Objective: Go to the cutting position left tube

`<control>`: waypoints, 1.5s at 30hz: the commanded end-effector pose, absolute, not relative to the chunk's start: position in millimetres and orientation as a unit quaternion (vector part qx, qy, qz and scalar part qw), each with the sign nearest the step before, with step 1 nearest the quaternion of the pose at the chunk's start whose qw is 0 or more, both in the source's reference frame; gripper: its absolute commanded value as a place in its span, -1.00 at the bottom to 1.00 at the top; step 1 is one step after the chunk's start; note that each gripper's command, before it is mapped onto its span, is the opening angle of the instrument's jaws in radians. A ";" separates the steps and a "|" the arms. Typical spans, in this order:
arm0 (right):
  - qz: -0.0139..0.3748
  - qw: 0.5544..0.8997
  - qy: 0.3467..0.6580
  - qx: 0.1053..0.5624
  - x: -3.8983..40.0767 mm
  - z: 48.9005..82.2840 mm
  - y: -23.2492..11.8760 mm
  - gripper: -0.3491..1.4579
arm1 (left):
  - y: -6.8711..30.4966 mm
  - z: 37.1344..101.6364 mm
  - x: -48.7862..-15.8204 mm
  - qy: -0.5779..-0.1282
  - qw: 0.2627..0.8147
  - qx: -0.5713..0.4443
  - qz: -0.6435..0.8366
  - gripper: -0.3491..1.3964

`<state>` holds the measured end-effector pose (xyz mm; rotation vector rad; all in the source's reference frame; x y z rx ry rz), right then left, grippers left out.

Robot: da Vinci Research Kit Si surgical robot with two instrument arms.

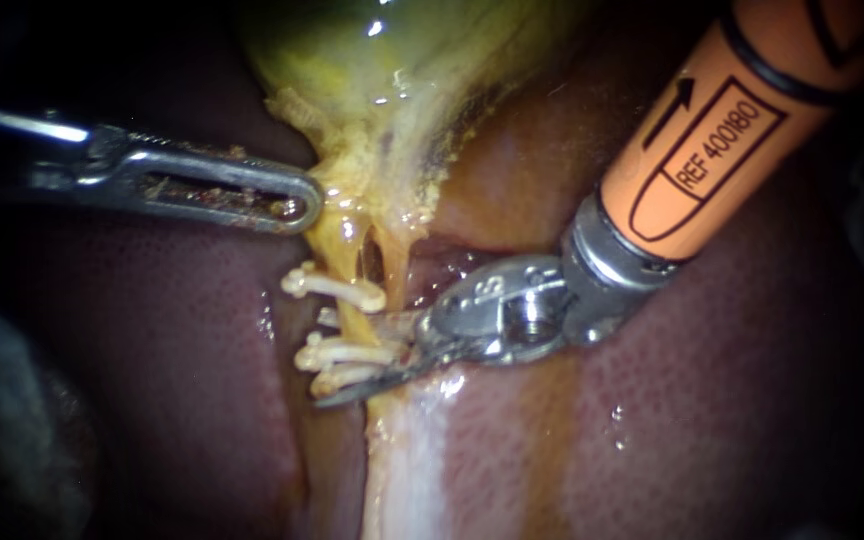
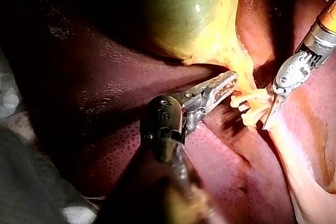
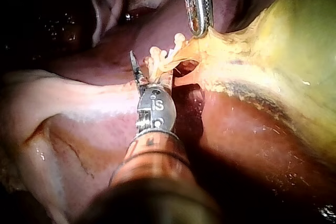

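The left instrument reaches in with its jaws closed flat on the yellow neck of the gallbladder, and the tissue is drawn to their tip. Just past that tip the left tube begins. It is a thin, wet, amber strand, and its long axis runs from the neck away over the dark liver. White clips cross it. The right instrument meets the tube from the other side with its blades parted. One blade lies across the tube behind the nearest clip and the other lies beyond the farther clips. Its orange sleeve carries a printed label.
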<state>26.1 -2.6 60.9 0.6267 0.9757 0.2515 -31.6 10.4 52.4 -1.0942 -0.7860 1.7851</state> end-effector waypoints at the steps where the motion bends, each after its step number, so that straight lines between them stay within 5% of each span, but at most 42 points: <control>1: 0.123 0.827 0.462 0.296 26.3 60.9 -2.6 0.84 | 10.4 52.4 -31.6 -0.316 0.437 -0.440 0.718 -1.00; 21: 0.157 0.789 0.487 0.338 29.4 61.2 -2.0 0.82 | 10.4 52.5 -31.6 -0.316 0.437 -0.440 0.718 -1.00; 45: 0.172 0.746 0.531 0.363 30.6 56.1 -2.6 0.84 | 10.4 52.6 -31.5 -0.316 0.437 -0.440 0.718 -1.00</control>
